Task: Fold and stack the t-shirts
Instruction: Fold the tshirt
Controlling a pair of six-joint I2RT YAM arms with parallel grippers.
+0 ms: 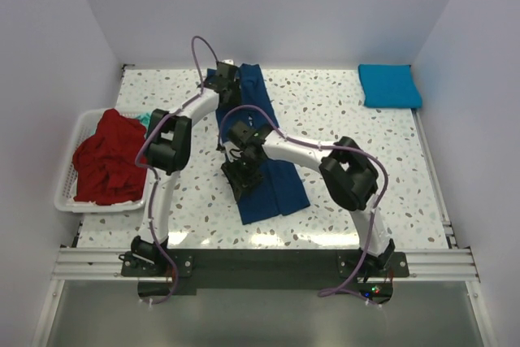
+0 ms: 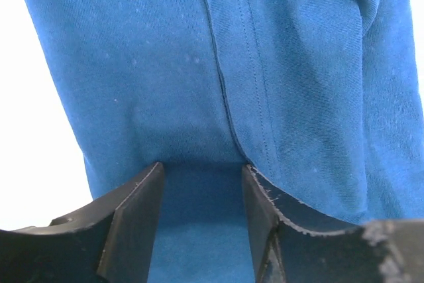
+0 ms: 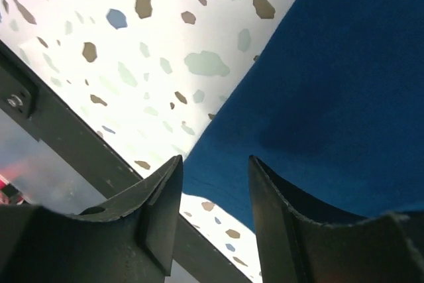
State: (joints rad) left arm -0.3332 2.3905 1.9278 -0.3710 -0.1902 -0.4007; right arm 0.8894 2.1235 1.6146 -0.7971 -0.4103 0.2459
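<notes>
Navy t-shirt: folded into a long narrow strip, lying at a slant on the speckled surface from the far middle toward the near edge

Left arm: reaches to the far end of the strip

Left jaws: apart, with their tips against the blue cloth, which fills the gap between them

Right arm: bends in from the right over the strip's near half

Right jaws: apart, hanging over the strip's side edge, with cloth on one side of the gap and bare surface on the other

Turquoise t-shirt: a folded square in the far right corner, well apart from the strip

Red t-shirt: heaped loose in the white basket at the left edge, with a sliver of teal cloth at its far side

Overhead view only: the whole layout, both arms, the basket and the other shirts

Left wrist view only: a stitched hem and a fold running down the navy cloth

Right wrist view only: the cloth edge close up against the speckled surface, with the dark frame rail just beyond
</notes>
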